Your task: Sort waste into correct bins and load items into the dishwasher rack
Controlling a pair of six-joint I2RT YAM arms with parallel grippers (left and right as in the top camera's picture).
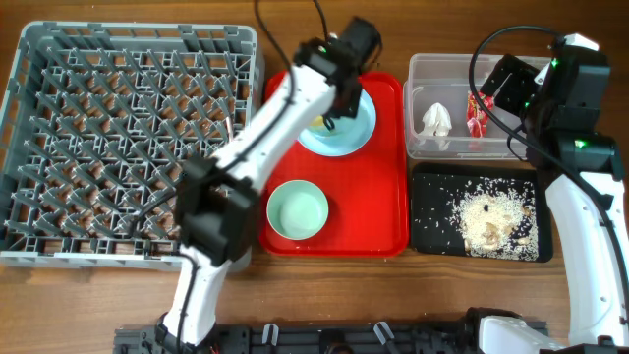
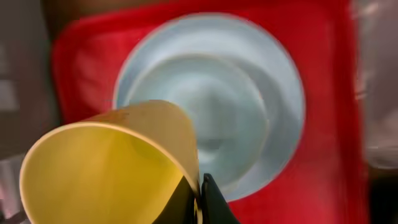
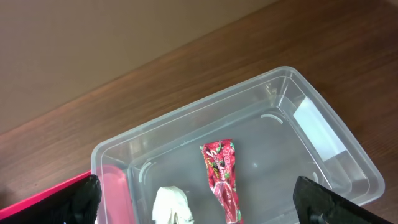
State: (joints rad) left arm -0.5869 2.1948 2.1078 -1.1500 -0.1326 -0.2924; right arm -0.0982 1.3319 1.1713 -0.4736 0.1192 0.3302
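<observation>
Dishwasher rack (image 1: pixel 138 147) fills the left of the overhead frame, and we make out no dishes among its pegs. Beside it, over the red serving tray (image 1: pixel 388 197), the left gripper (image 2: pixel 200 200) pinches the wall of the small yellow cup (image 2: pixel 106 168), held tilted above the light blue plate (image 2: pixel 273 93). The blue bowl sits on that plate. The pale green bowl (image 1: pixel 298 210) stands lower on the same tray. We judge unstacking to be the step in hand: next the cup must travel clear of the plate and settle on the tray. At upper right, the clear tub (image 3: pixel 323 130) holds the crumpled napkin (image 3: pixel 173 205) and red wrapper (image 3: pixel 222 177). Below it the black tray (image 1: pixel 432 226) carries the rice scraps (image 1: pixel 491 216). The right gripper (image 3: pixel 199 208) hovers over the tub, jaws spread wide and empty.
</observation>
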